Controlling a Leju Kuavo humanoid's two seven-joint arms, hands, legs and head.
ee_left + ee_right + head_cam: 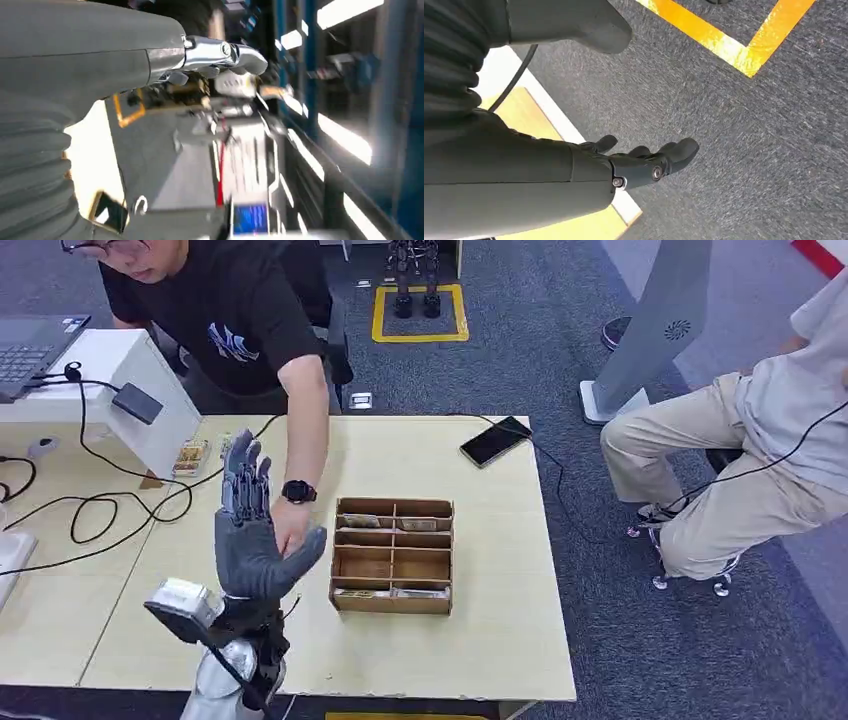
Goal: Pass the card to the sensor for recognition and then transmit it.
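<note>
The left hand (250,530) is raised above the table (500,570), palm upright, its fingers (243,475) straight and spread apart with nothing between them and the thumb angled out toward the wooden box (393,555). A person's hand (289,527) with a dark watch (298,492) at the wrist reaches down just behind that palm, on the near-left side of the box; whether the two touch cannot be told. The box sits on the table, split into small compartments; cards (362,521) lie in its far row and more along its near edge, while the middle compartments look bare. Beyond the box, by the far edge of the table, lies a black phone (495,441) with a cable running off it. To the far left of the box a small dark sensor (137,402) is fixed to the slanted face of a white stand (120,365), and two small packets (190,456) lie at the foot of that stand. A second person (760,450) sits well to the right of the box, off the table. The right hand (644,162) hangs over grey carpet (744,150) near a yellow floor line (729,45), fingers loosely curled and holding nothing.
</note>
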